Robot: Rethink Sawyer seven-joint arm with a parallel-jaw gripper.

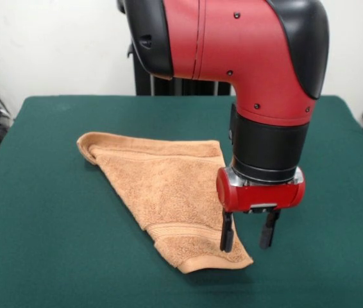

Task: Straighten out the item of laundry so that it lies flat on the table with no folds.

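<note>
1. Dark green felt covers the counter (53, 244) under a plain white wall, with the towel left of centre in the frame.
2. Low and right of centre, the pincer (248, 234) hangs with its two black fingers spread and nothing between them; one finger stands over the towel's lower right edge, the other over bare felt.
3. Whether the fingertips touch the cloth is hard to judge from this angle.
4. Beneath it, the orange-tan towel (165, 192) lies folded into a rough triangle, its point toward the lower middle, a rolled edge at upper left.
5. Likely risk: closing here could pinch both folded layers, so pulling would drag the whole bundle instead of opening it.
6. Terry pile looks soft and looped, with a flatter woven band near the lower hem; felt may grip it.
</note>
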